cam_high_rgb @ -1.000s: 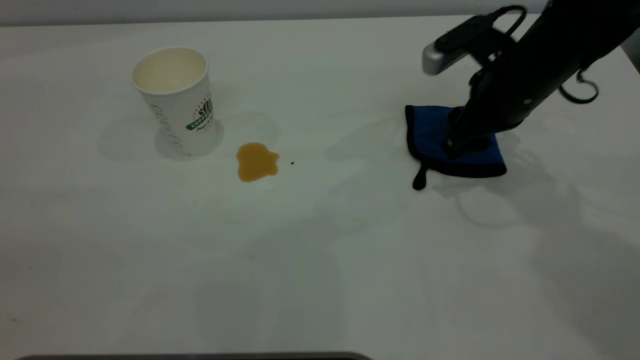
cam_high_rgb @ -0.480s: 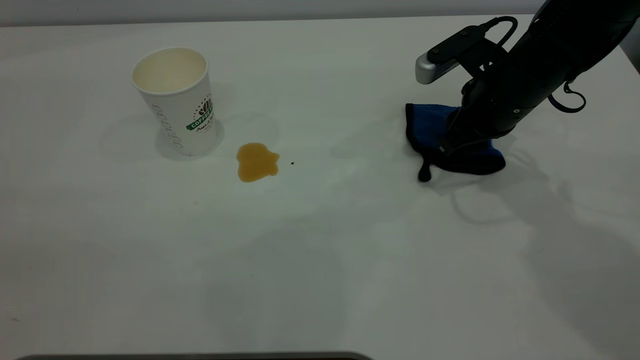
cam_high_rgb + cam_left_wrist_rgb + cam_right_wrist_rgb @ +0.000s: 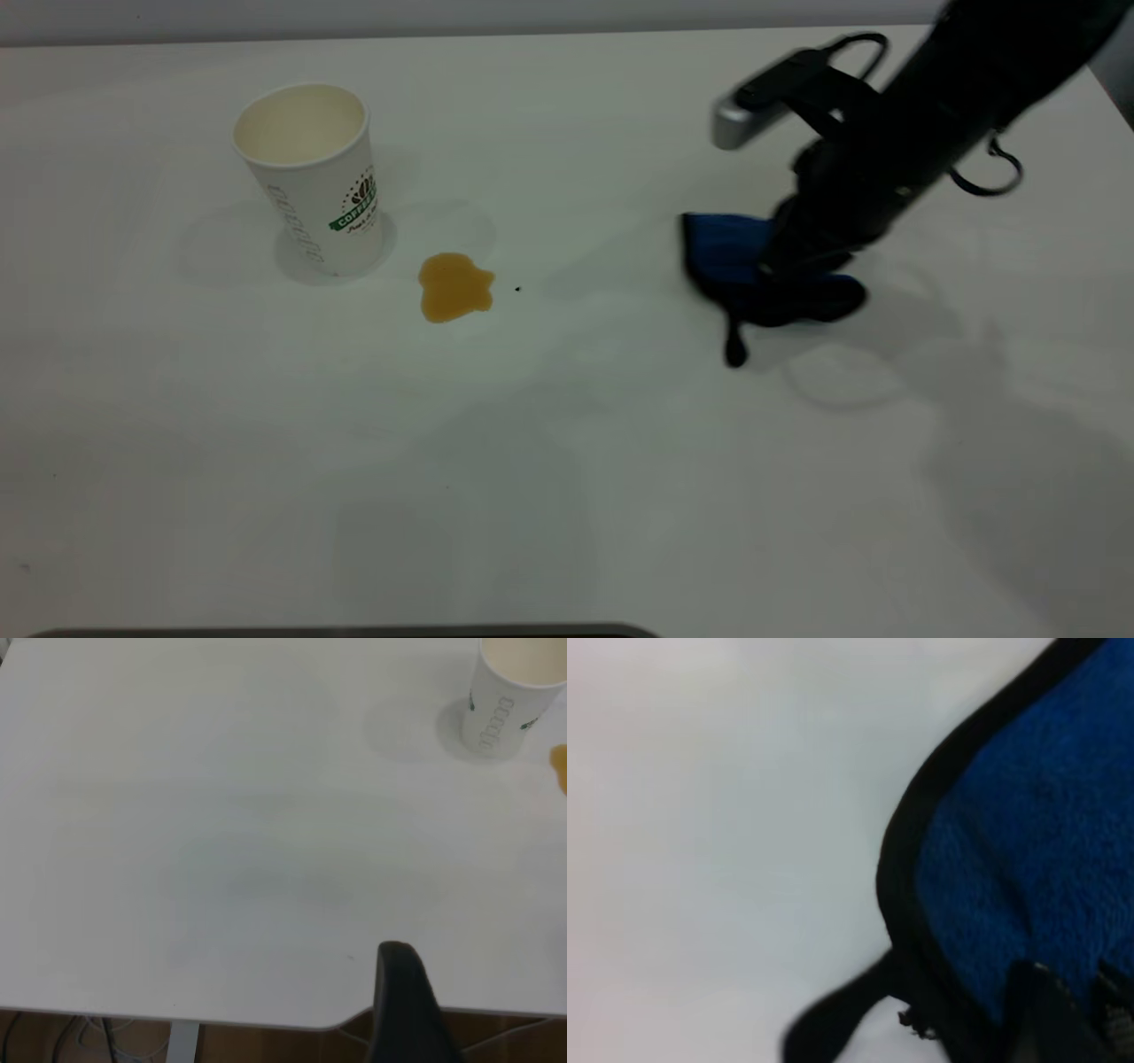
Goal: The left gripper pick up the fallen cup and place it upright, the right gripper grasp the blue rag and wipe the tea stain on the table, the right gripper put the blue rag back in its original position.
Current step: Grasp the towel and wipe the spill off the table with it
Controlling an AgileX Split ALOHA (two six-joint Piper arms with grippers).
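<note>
Right gripper (image 3: pixel 784 261) sits at approx 3 o'clock on the table (image 3: pixel 567 496), clenched on the blue rag (image 3: pixel 722 252), w/ the rag bunched under it and the black hang loop (image 3: pixel 733 346) trailing toward 6 o'clock. The right wrist view shows blue pile and black trim right up against a fingertip (image 3: pixel 1050 1019). The cup (image 3: pixel 310 177) stands upright at approx 10 o'clock, mouth up, so that step looks done. The tea stain (image 3: pixel 454 285) lies just beside the cup's base, on its 4 o'clock side, well apart from the rag.

Risks, as I judge them:
- The stain is close to the cup, so a wide wipe stroke could clip the cup and tip it again.
- The rag is crumpled, not flat, so poor contact may smear the liquid rather than soak it up.
- The grip looks like it's on a fold, so the rag could slip out mid-drag.
- The loose loop may drag through the puddle and streak it.

Hard to make out:
- The right fingers are buried in the cloth, so how much fabric they pinch can't be seen.
- The left gripper (image 3: pixel 403 1001) shows only as a dark stub at the table edge in its own wrist view; can't tell its finger state, and it is out of the exterior view.
- The tiny black speck (image 3: pixel 517 288) near the stain can't be identified.
</note>
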